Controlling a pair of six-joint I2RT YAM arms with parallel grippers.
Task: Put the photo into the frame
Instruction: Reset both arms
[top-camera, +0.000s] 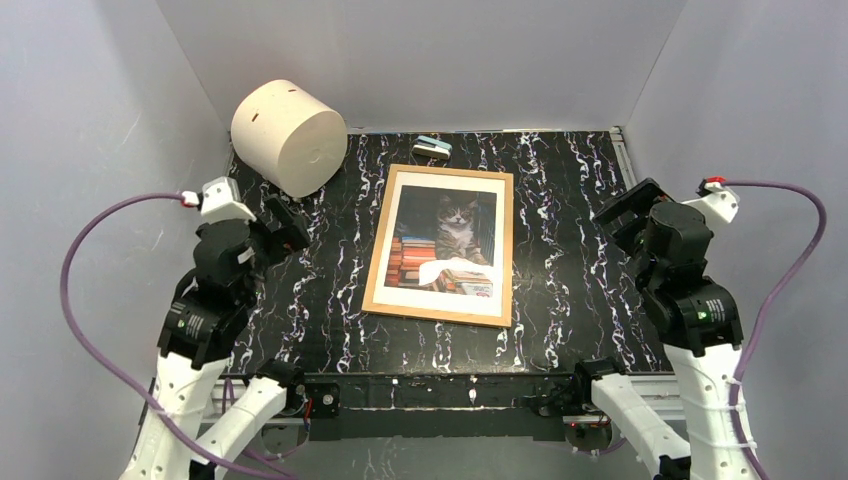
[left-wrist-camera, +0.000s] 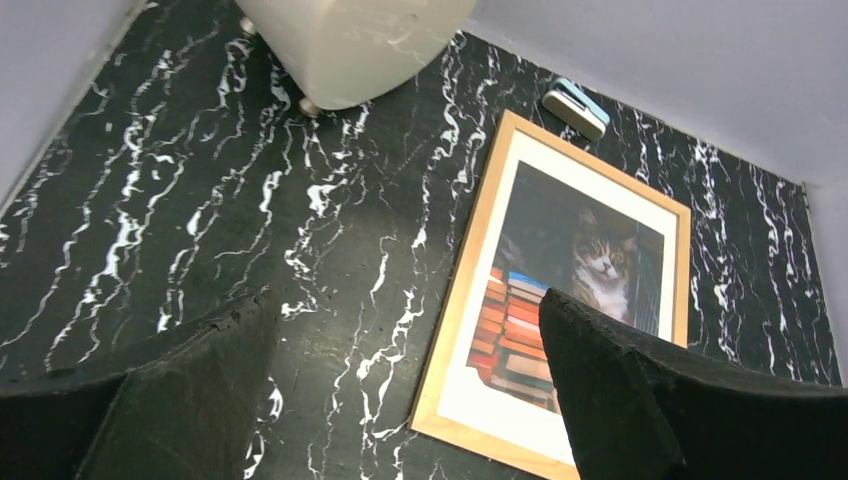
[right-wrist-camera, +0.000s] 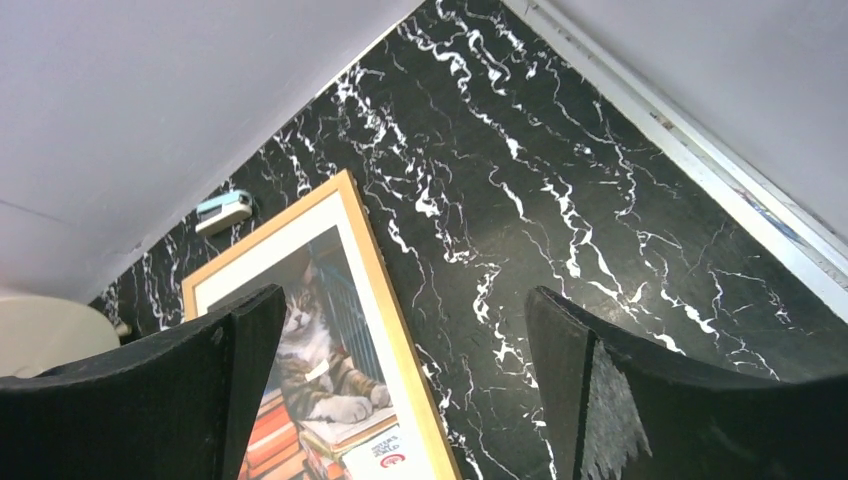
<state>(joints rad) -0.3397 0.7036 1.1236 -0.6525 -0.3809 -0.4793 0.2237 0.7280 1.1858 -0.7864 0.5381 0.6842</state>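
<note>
Left fingers (left-wrist-camera: 170, 400) and right fingers (right-wrist-camera: 660, 400) gape empty, flanking the frame (top-camera: 375, 262) holding the photo (top-camera: 447, 235), well apart.

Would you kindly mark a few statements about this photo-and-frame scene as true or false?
1. The photo lies inside the frame, flat on the table. True.
2. The left claw is shut on the frame. False: it is open and holds nothing.
3. The right claw is open and apart from the frame. True.
4. The cream cylinder stands on the frame. False: it sits at the table's far-left corner, apart from the frame.
</note>
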